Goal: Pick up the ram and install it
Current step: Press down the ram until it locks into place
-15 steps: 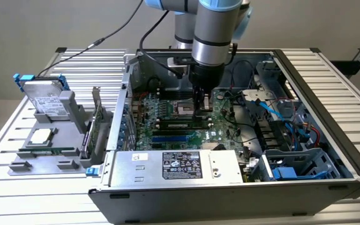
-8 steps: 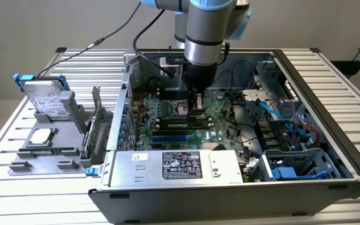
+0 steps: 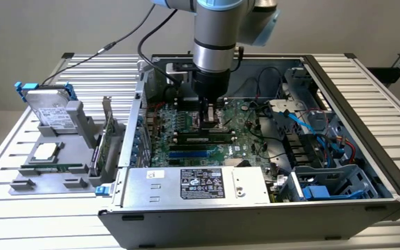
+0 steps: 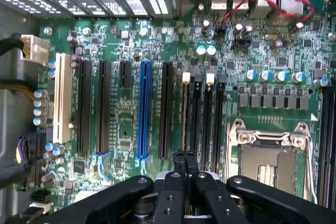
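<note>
The ram (image 3: 201,138) is a thin green stick with black chips, standing on edge in a black motherboard slot inside the open computer case (image 3: 366,130). In the wrist view the ram (image 4: 185,116) shows edge-on in the memory slot nearest the long black and blue expansion slots. My gripper (image 3: 211,121) reaches down into the case just behind the ram. Its black fingers (image 4: 178,162) are shut together with nothing between them. The gripper (image 4: 184,155) sits in line with the middle of the ram's top edge. Whether it touches the ram cannot be told.
An empty processor socket (image 4: 268,161) lies beside the memory slots. The silver power supply (image 3: 193,185) fills the case front, and a blue drive cage (image 3: 325,185) and cables crowd the exterior view's right. On the left, a grey fixture (image 3: 47,156) holds a hard drive (image 3: 47,112) and a bracketed green card (image 3: 106,133).
</note>
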Available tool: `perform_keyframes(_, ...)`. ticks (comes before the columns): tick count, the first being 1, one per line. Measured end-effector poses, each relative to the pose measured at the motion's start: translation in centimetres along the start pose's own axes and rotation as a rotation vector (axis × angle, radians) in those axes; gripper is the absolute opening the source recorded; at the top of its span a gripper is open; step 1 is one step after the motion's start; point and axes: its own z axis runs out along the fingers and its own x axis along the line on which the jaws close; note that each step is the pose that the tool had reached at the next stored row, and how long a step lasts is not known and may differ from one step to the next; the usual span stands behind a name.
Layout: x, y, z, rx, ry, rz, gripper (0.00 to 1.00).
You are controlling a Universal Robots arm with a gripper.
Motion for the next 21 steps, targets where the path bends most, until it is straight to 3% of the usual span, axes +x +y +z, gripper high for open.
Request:
perform_keyframes(7, 0.0, 1.33, 0.09, 0.0026, -0.0002, 0.0, 0.1)
perform_keyframes(21, -0.2, 1.48, 0.57, 0.004, -0.0004, 0.0, 0.1)
